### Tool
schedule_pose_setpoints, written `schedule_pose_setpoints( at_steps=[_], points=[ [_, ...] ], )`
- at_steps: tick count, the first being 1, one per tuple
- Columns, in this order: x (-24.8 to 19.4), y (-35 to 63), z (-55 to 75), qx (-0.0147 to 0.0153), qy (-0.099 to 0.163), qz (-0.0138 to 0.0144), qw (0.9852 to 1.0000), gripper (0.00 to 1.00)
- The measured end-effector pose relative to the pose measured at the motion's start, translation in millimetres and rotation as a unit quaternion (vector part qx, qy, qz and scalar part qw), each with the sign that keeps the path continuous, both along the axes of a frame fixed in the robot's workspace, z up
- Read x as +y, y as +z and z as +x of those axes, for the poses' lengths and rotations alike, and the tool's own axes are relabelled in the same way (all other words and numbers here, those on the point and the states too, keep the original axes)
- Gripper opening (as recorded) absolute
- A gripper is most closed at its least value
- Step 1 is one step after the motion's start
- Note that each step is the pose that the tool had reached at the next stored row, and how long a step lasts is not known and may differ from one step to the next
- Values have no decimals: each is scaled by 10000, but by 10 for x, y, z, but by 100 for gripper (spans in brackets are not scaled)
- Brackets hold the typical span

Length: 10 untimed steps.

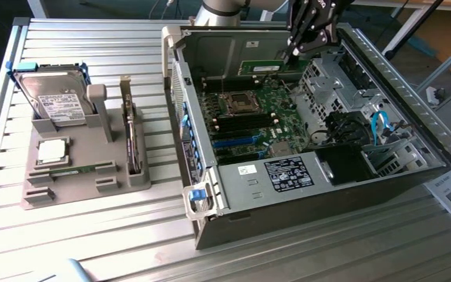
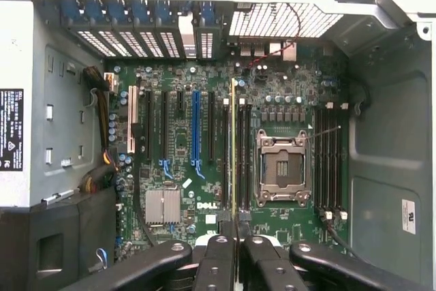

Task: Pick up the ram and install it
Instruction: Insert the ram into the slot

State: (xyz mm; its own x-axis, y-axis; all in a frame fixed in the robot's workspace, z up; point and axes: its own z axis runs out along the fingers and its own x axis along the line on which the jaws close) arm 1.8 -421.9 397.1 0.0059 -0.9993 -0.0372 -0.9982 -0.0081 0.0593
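My gripper (image 1: 292,54) hangs over the open computer case (image 1: 413,176) and is shut on the ram (image 1: 271,67), a long thin green stick. In the wrist view the ram (image 2: 234,141) is edge-on between my fingers (image 2: 216,257), held by one end. It runs above the motherboard (image 2: 177,168), along the black memory slots (image 2: 223,161) beside the empty processor socket (image 2: 281,168). It appears to float clear of the slots. More memory slots (image 2: 328,161) lie on the socket's other side.
On the exterior view's left a grey holder (image 1: 45,197) carries a silver hard drive (image 1: 53,97), a square processor chip (image 1: 51,151), another green stick (image 1: 75,170) lying flat and an upright card (image 1: 134,138). Case walls, a drive cage (image 1: 339,79) and cables (image 1: 378,126) hem in the board.
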Motion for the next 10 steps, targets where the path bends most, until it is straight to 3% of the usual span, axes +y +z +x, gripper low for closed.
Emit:
schedule_pose_setpoints(
  at_steps=[10],
  points=[
    [0, -127, 1, 0, 0, -1, 10000, 12]
  ],
)
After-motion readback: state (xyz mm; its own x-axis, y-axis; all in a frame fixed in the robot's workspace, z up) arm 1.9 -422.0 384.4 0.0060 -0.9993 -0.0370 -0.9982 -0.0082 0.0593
